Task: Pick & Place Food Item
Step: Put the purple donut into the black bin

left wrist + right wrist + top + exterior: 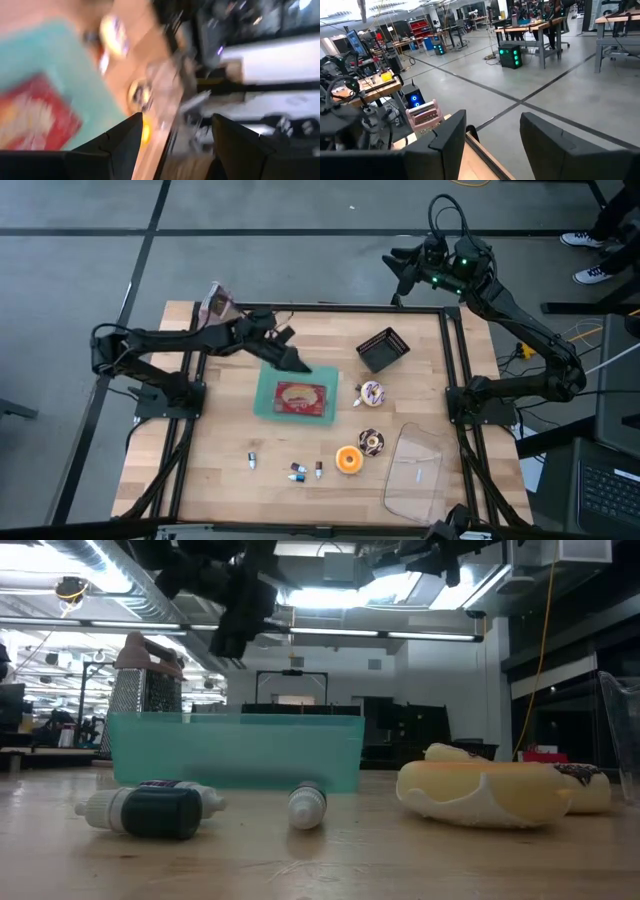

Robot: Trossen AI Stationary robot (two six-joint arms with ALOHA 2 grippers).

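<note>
The food item is a flat red packet [301, 397] lying in a teal tray [266, 402] at the table's middle; in the left wrist view the packet [35, 117] shows blurred on the tray [35, 55]. My left gripper [298, 364] hovers open over the tray's far edge, above the packet, with nothing between its fingers [125, 145]. In the low view it hangs high above the tray [235, 748]. My right gripper [398, 268] waits open, raised beyond the table's far right corner, its own view [492, 145] looking into the room.
A black basket [383, 348] stands far right of the tray. Two doughnuts [372, 392] [371, 442], an orange piece [348, 460], a clear lid [415, 470] and small bottles [298, 471] lie nearer. A grater [215, 305] stands at the far left corner.
</note>
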